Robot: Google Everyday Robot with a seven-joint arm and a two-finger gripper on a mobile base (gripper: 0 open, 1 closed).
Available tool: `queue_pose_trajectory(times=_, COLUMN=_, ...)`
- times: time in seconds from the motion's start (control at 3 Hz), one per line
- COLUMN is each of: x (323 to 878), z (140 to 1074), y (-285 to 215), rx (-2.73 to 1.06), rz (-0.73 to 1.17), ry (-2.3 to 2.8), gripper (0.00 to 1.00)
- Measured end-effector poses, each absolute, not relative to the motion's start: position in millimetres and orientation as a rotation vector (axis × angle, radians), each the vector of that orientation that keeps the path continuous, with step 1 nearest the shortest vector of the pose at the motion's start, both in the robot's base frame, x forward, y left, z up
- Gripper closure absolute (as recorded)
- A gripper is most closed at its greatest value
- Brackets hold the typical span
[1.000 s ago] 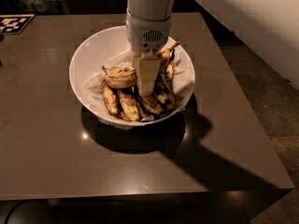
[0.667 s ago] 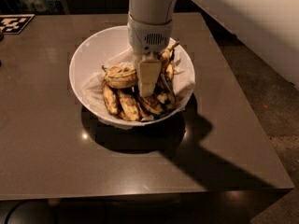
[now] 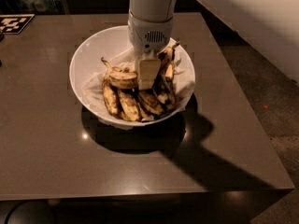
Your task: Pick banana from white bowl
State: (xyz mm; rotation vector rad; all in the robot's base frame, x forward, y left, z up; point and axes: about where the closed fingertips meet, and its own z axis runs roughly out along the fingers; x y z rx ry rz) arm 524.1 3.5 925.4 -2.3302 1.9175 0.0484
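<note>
The white bowl (image 3: 88, 55) stands on the dark table, lined with crumpled white paper and holding several overripe, brown-blotched bananas. The longest, curved banana (image 3: 167, 64) lies along the right side of the pile, its thin stem pointing up toward the far right rim. My gripper (image 3: 147, 80) reaches straight down from the white arm into the middle of the bowl. Its tip sits among the bananas, just left of the long banana and beside a stubby one (image 3: 122, 80). The arm hides the bananas behind it.
The bowl sits on a dark brown table (image 3: 224, 139) whose front and right edges are close by. A black-and-white marker tag (image 3: 15, 23) lies at the far left corner. Floor shows to the right of the table.
</note>
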Motion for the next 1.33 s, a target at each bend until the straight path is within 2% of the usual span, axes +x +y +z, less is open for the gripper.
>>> queue_pose_trajectory(times=1.0, x=465, z=1006, y=-19, rx=-2.228, rz=0.042, ry=1.719, gripper=1.0)
queue_pose_trajectory(times=1.33, x=467, z=1008, y=-15, rx=-2.213, rz=0.034, ry=1.707, gripper=1.0)
